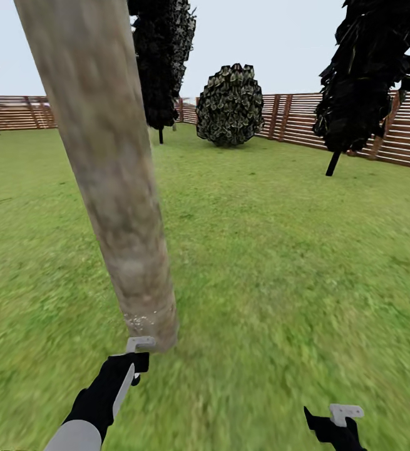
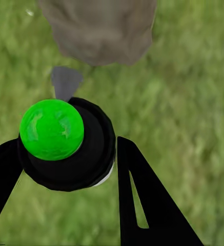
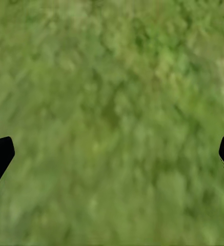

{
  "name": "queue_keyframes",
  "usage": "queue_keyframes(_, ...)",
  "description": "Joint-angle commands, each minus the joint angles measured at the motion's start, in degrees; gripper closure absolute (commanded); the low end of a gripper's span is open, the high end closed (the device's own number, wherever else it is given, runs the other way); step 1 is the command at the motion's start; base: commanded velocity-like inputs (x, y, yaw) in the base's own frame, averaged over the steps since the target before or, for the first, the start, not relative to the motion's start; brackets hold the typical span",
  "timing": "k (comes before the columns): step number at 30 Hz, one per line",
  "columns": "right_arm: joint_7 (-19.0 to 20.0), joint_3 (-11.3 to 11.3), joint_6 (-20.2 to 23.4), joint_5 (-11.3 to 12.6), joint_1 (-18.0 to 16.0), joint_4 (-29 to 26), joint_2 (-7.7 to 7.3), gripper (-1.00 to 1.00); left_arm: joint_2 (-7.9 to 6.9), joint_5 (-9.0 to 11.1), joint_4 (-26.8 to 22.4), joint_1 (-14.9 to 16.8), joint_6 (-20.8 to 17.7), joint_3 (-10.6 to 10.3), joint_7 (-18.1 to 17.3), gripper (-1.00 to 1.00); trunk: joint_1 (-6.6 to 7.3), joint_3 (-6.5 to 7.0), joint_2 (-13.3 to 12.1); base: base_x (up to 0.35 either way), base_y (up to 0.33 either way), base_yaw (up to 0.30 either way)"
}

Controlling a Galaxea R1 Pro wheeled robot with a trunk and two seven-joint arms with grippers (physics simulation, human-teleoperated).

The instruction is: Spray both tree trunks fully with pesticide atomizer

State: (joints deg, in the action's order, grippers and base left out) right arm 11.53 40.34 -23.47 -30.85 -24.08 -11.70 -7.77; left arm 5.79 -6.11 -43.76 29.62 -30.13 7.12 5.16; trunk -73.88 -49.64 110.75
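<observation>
The pick-up looks done: the left pincer (image 2: 65, 169) is clenched around the pesticide atomizer (image 2: 65, 146), a black bottle with a green knob on top, its grey nozzle aimed at the foot of the tree trunk (image 1: 107, 169). In the head view the left pincer (image 1: 136, 357) sits just beside the base of that trunk, with its own pale bracket almost touching the bark. A few pale specks near the trunk's base may be pesticide; I cannot be sure. The rest of the bark looks bare, so I judge spraying has barely begun here, and a second tree remains untreated.

The right pincer (image 3: 112, 154) is released, its fingers spread wide over the grass floor (image 3: 112, 102) with nothing between them; in the head view it (image 1: 336, 426) hangs well to the right of the trunk.

Counted: one atomizer, two pincers, one thick trunk close up. Beyond the trunk stand two dark ragged crowns on thin stems, one round bush (image 1: 230, 106), and the slatted fence (image 1: 355, 122) behind them all.
</observation>
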Motion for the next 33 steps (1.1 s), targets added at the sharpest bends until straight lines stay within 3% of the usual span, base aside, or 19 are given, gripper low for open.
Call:
queue_keyframes(1, 0.01, 0.00, 0.00, 0.00, 0.00, 0.00, 0.00, -1.00, 0.01, 0.05, -0.01, 0.00, -0.09, -0.02, 0.52, 1.00, 0.00, 0.00, 0.00, 0.228, -0.207, 0.268)
queue_keyframes(10, -0.01, 0.00, 0.00, -0.01, 0.00, 0.00, 0.01, -1.00, 0.01, 0.04, 0.08, 0.00, -0.45, -0.01, 2.61, 1.00, 0.00, 0.00, 0.00, 0.231, -0.203, 0.268)
queue_keyframes(16, -0.01, 0.00, 0.00, 0.00, 0.00, -0.03, 0.01, -1.00, 0.75, -0.04, 0.08, 0.00, -0.45, -0.07, 2.83, 1.00, 0.00, 0.00, 0.00, 0.079, -0.237, 0.045)
queue_keyframes(29, 0.01, 0.00, 0.00, 0.00, 0.00, -0.06, -0.01, -1.00, 0.72, 0.04, -0.01, 0.00, -0.32, -0.01, 2.83, 1.00, 0.00, 0.00, 0.00, -0.157, -0.258, 0.002)
queue_keyframes(33, -0.02, 0.00, 0.00, -0.02, 0.00, -0.06, -0.01, -1.00, 0.72, 0.02, -0.07, 0.00, -0.06, 0.07, 2.85, 1.00, 0.00, 0.00, 0.00, -0.175, -0.158, 0.218)
